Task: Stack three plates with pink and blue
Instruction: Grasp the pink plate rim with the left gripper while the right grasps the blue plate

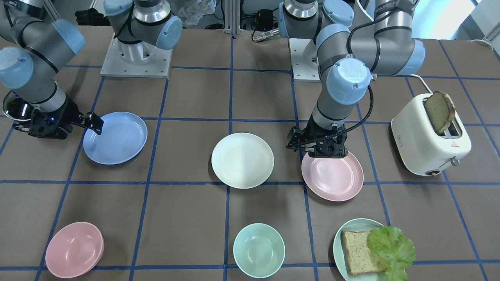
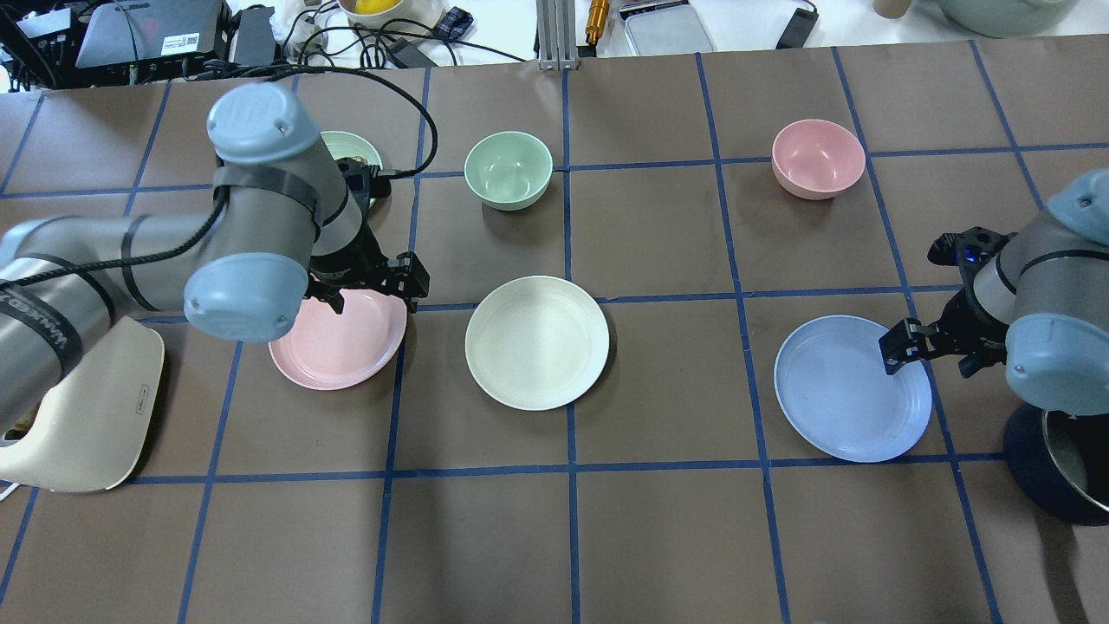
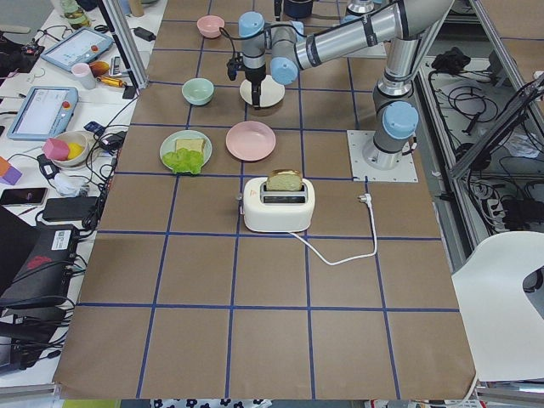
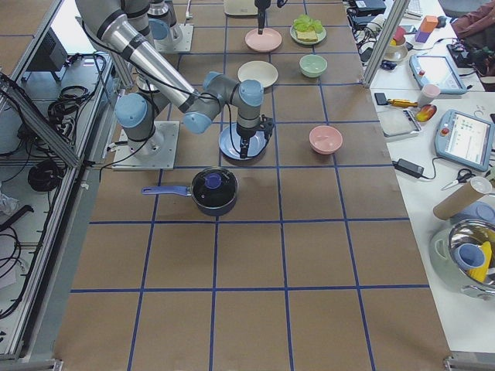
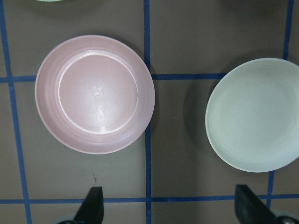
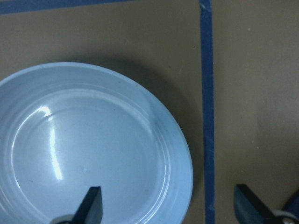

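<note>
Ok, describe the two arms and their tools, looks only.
The left arm and right arm are silver-grey tubes with round pale-blue joint caps. A black cable loops along the left one. The left tool and right tool are black, each with two flat fingers.

The table is covered in brown sheeting and divided into squares by blue tape lines. A white bench, cluttered with tablets, is set alongside. Black cables are strewn across the pale floor.
</note>
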`<state>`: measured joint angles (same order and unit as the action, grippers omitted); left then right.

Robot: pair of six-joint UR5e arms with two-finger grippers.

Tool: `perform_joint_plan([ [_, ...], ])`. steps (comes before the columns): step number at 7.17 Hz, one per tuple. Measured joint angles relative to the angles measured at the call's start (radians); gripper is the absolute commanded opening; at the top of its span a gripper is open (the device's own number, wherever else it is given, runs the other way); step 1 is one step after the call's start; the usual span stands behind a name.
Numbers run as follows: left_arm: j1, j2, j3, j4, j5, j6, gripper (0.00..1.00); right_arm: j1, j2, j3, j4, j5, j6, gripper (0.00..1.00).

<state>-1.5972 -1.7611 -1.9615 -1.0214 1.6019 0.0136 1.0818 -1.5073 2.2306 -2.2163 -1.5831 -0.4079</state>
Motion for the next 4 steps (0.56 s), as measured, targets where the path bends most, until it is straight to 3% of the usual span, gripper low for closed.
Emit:
perform_joint_plan([
  [1,0.000,-0.047,-0.038,0.085,0.017,0.024,0.81,-0.013,0.020,0.007,-0.019,0.004,-0.005,0.77],
  [2,-0.004,-0.089,-0.052,0.128,0.024,0.043,0.18,-0.024,0.040,0.010,-0.026,0.006,-0.003,0.70],
  [3,-0.012,-0.118,-0.056,0.149,0.026,0.058,0.00,-0.031,0.050,0.013,-0.026,0.007,0.003,0.57],
  [4,-0.020,-0.133,-0.057,0.162,0.028,0.066,0.00,-0.034,0.054,0.018,-0.025,0.007,0.007,0.50],
])
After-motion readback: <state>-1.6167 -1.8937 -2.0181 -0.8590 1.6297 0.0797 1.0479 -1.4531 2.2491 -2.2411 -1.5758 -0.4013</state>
